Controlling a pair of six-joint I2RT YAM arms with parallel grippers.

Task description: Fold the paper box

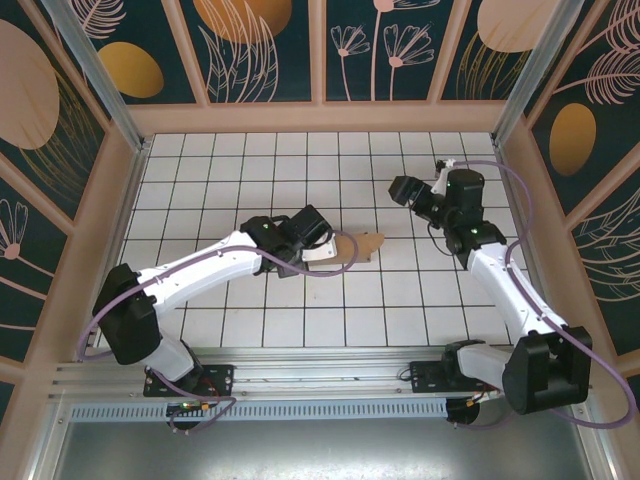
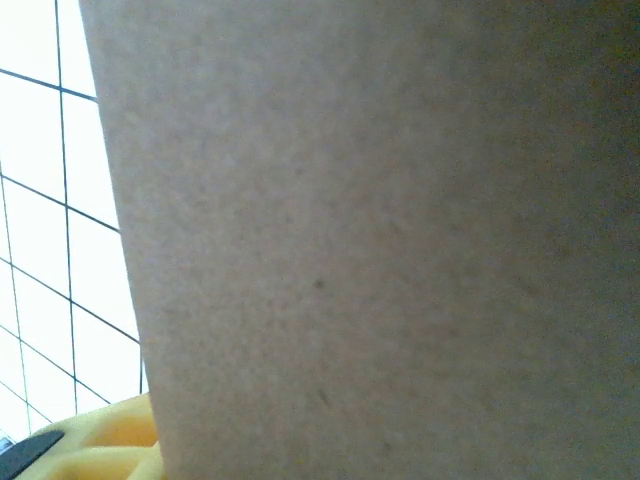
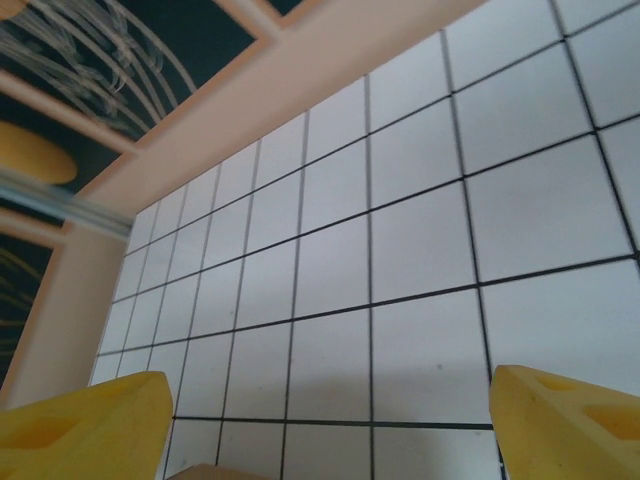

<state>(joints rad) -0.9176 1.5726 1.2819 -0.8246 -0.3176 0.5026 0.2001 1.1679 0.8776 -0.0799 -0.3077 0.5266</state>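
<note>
Overhead, the paper box (image 1: 362, 246) lies near the middle of the tiled table (image 1: 200, 180), a flat-looking brown piece with a rounded tab pointing toward 3 o'clock. The left arm (image 1: 200, 270) reaches in from 8 o'clock, and the left gripper (image 1: 322, 252) sits over the box's 9 o'clock end, covering it. The right gripper (image 1: 402, 188) hangs apart from the box, at about 2 o'clock from it, with bare tiles between them.

The left wrist camera gives what the overhead one cannot: the paper box (image 2: 380, 240) right up against the lens. It is a plain brown face spreading from about 11 o'clock to the right edge, blurred and dim. One yellow finger (image 2: 105, 440) peeks out at 7 o'clock, beside the cardboard's edge; the other finger is out of sight. Whether these fingers pinch the box or just rest by it I cannot tell from either view.

The right wrist camera settles its own right gripper (image 3: 330, 425): two yellow fingertips (image 3: 85, 425) at 7 and 5 o'clock, set wide, with just the tiled table (image 3: 420, 250) between them. Past the tiles, toward 11 o'clock, stand a pale wooden frame (image 3: 300, 60) and a dark patterned wall panel (image 3: 110, 40). A small tan sliver (image 3: 220, 472) at the bottom edge, about 7 o'clock, is cut off, too little to name.
</note>
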